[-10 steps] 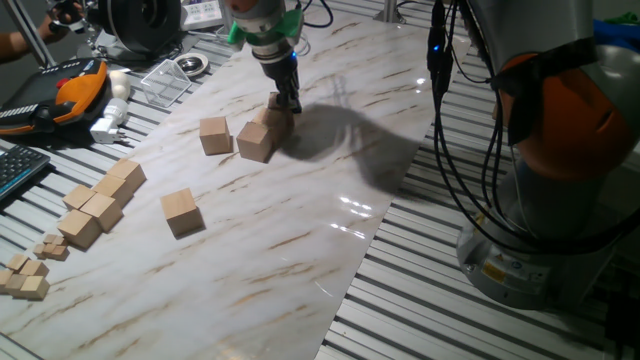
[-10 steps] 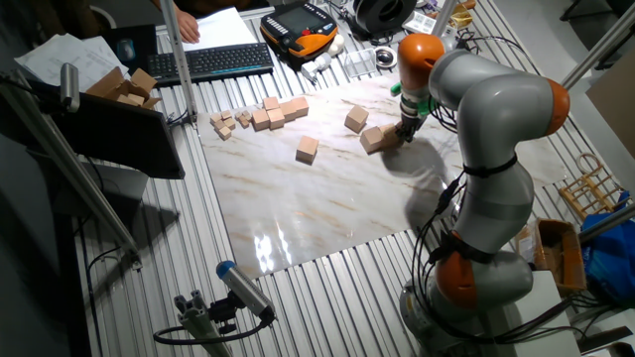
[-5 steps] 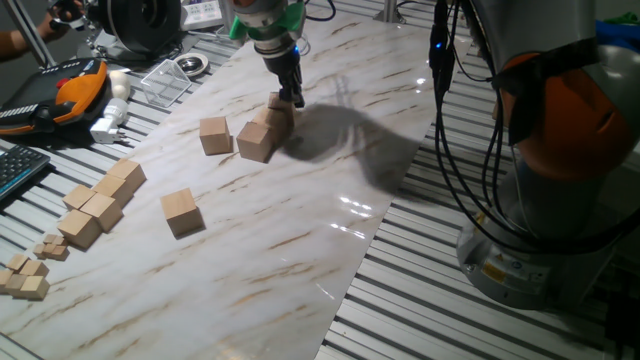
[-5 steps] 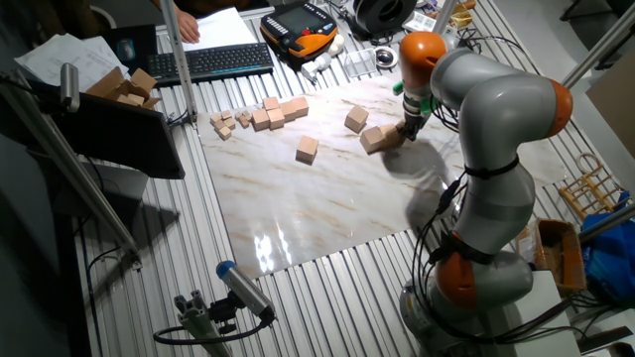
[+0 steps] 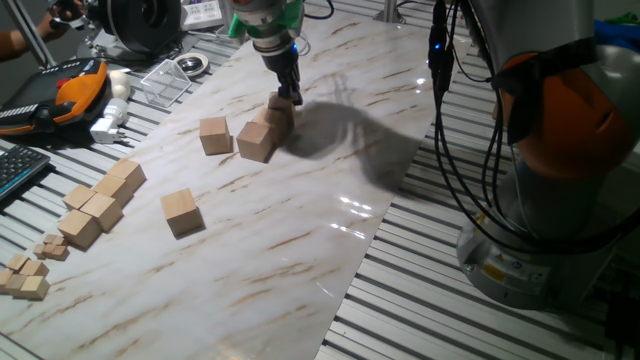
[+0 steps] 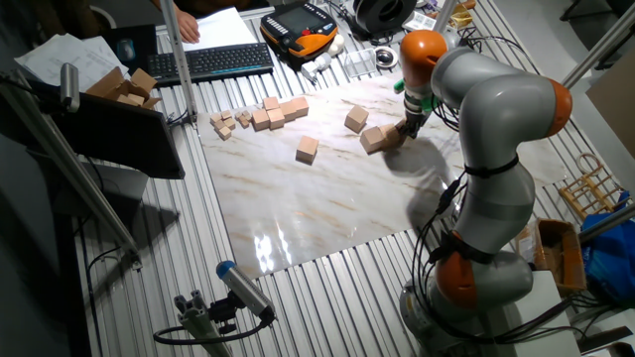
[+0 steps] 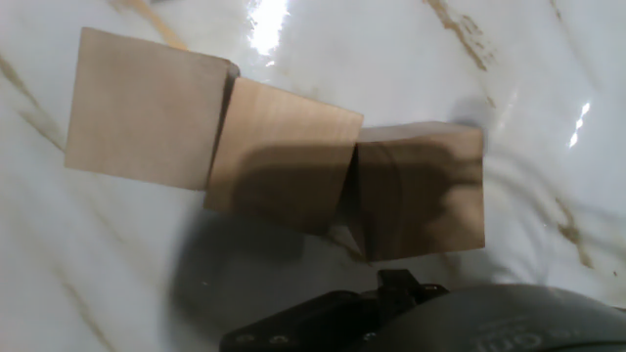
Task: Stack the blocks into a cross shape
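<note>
Blocks: three touch in a row (image 7: 284,156) near the worktop's far edge, two loose ones (image 5: 215,134) (image 5: 181,211) toward its left edge. They look light, rigid and smooth; grip opposite flat faces. Gripper (image 5: 290,94) hangs just above the row, fully shut and empty.

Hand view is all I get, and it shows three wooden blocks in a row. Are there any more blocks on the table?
Observer: Yes, a lone block sits beside your three-block row, not touching it.
Operator: Only that one?
Observer: No, another loose block lies farther off on the marble board, nearer a joined row of cubes.
Operator: And where is the tool itself?
Observer: The tool hangs just above one end of the three-block row.
</note>
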